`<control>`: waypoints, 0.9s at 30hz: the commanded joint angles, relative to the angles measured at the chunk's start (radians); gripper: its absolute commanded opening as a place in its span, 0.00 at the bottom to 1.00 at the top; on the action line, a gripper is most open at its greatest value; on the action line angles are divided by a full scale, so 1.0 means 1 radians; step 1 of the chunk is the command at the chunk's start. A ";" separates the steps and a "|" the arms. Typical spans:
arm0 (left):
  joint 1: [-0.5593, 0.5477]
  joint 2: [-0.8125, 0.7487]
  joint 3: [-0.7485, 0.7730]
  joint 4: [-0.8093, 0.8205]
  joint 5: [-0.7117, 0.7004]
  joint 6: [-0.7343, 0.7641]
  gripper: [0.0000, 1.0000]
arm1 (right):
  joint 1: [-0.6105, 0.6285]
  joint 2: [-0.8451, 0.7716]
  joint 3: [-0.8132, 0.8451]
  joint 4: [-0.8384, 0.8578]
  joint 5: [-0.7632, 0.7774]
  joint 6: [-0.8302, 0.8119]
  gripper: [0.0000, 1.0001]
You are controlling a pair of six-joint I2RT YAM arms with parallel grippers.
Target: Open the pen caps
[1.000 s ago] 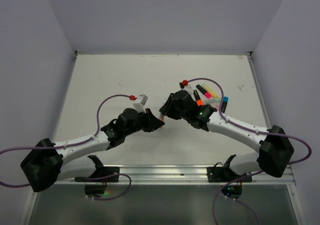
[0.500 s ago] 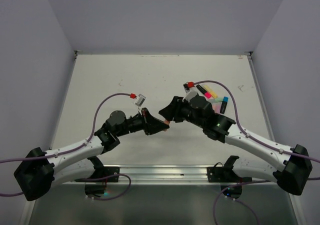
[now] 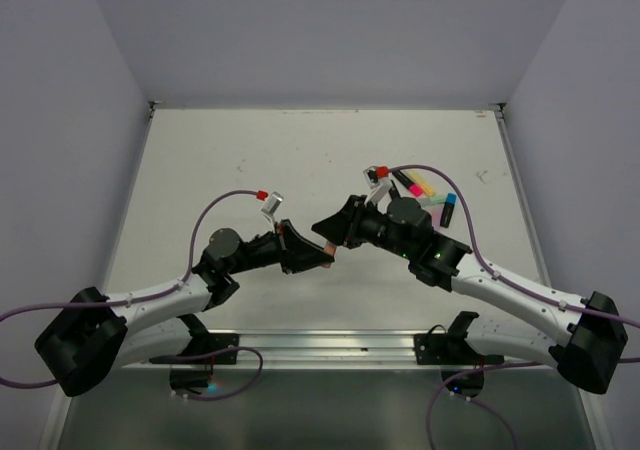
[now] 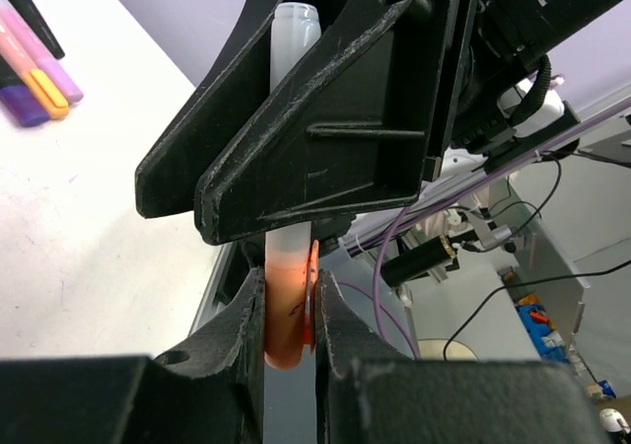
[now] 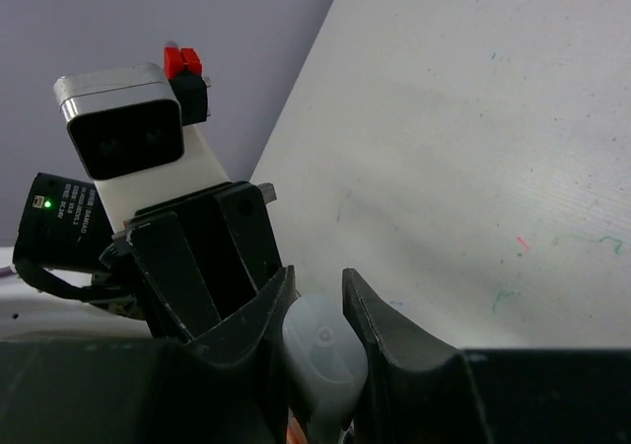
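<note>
An orange highlighter is held in the air between both grippers, above the table's near middle. My left gripper point(image 3: 316, 255) point(image 4: 289, 343) is shut on its orange pen cap point(image 4: 286, 306) point(image 3: 328, 249). My right gripper point(image 3: 333, 234) point(image 5: 315, 301) is shut on the whitish translucent body point(image 4: 295, 39) point(image 5: 322, 350). The cap still sits against the body with no gap showing. The two grippers nearly touch, fingertip to fingertip.
A cluster of other highlighters point(image 3: 421, 185) point(image 4: 35, 74) with yellow, pink and purple ends lies at the table's right back, with a blue-capped one point(image 3: 449, 208) beside it. The left wrist's camera block point(image 5: 123, 133) shows close in the right wrist view. The white table point(image 3: 250, 160) stretches behind.
Both arms have re-posed, with elbows lower and wrists turned. The joined grippers with the pen have stayed near the same spot, slightly nearer the front.
</note>
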 commanded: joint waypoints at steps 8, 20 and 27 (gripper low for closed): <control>0.043 -0.048 -0.012 0.089 0.048 -0.064 0.00 | -0.019 -0.030 -0.041 0.009 -0.010 -0.071 0.00; 0.047 -0.045 -0.038 0.083 0.059 -0.059 0.00 | -0.164 0.045 0.043 0.162 0.105 0.000 0.00; 0.053 -0.089 -0.052 0.001 0.045 -0.044 0.00 | -0.292 0.196 0.180 0.224 0.029 0.055 0.00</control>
